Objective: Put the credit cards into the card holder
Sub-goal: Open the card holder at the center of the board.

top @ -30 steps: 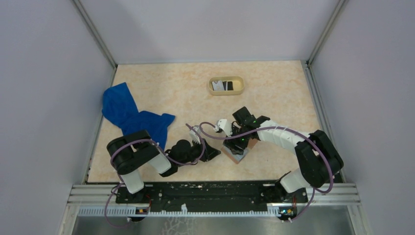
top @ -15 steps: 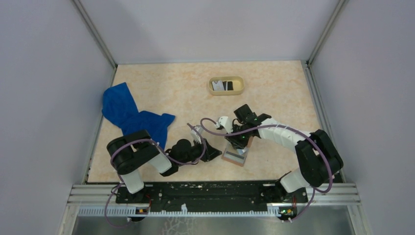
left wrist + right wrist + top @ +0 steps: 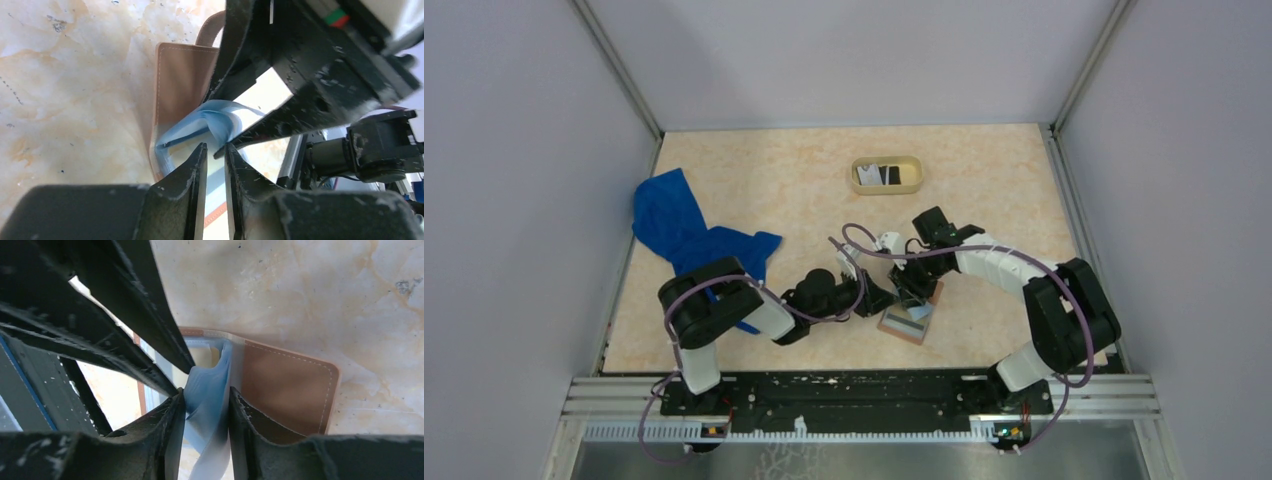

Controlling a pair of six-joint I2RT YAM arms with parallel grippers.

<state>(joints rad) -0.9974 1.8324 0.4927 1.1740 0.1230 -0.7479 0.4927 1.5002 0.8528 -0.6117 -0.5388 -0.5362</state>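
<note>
Pinching, with the narrowed jaws of the right gripper, the grey-blue inner flap of the card holder, seemingly to lift the pocket open for loading. Holding the left gripper at a thin slit right against that same flap, probably to steady it; cannot tell of any catch there. Holder flat on the table near the front edge, between both arms. Well apart, in the oval tray: the credit cards, not yet loaded. No brand, label or writing legible.
</note>
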